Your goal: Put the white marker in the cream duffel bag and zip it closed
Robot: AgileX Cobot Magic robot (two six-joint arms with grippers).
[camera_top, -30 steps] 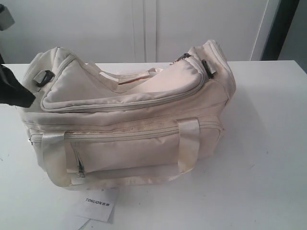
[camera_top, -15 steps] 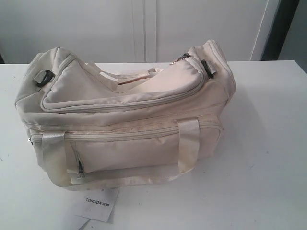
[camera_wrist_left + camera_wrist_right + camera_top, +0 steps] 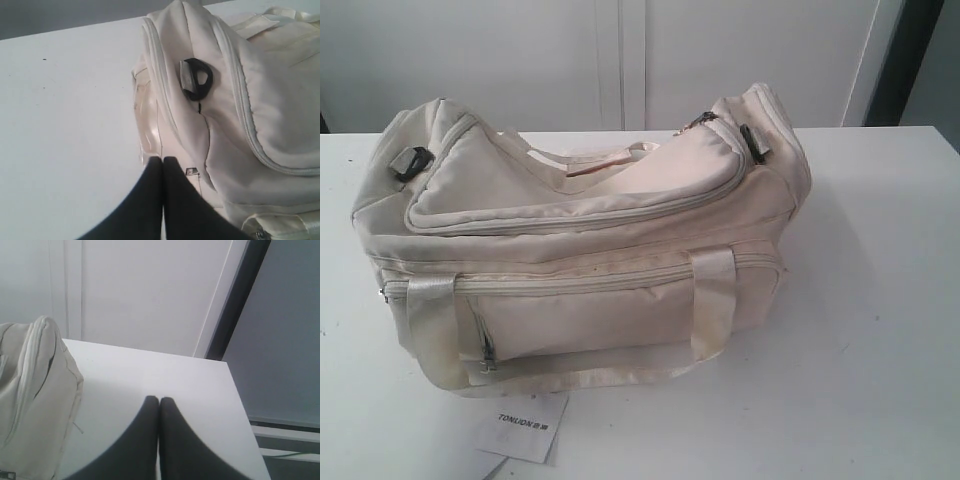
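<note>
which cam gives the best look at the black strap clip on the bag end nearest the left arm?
Left wrist view: black strap clip sits close up, unobstructed. Exterior view shows it small, at the end of the cream duffel bag. Right wrist view misses it.

I see the cream duffel bag (image 3: 580, 260) sitting on the white table (image 3: 880, 350), its long side toward the camera. The top flap (image 3: 520, 190) lies down over the body, edged by a zip. At the middle of its far edge the flap sags, and I cannot tell whether the zip is fully shut there. A black left-end clip (image 3: 412, 162) and a black right-end clip (image 3: 754, 143) show on the bag's ends. A satin strap handle (image 3: 715, 300) hangs across the front zip pocket (image 3: 580, 320). A small paper tag (image 3: 525, 425) with printed text lies on the table at the bag's lower front edge, toward the left.
</note>
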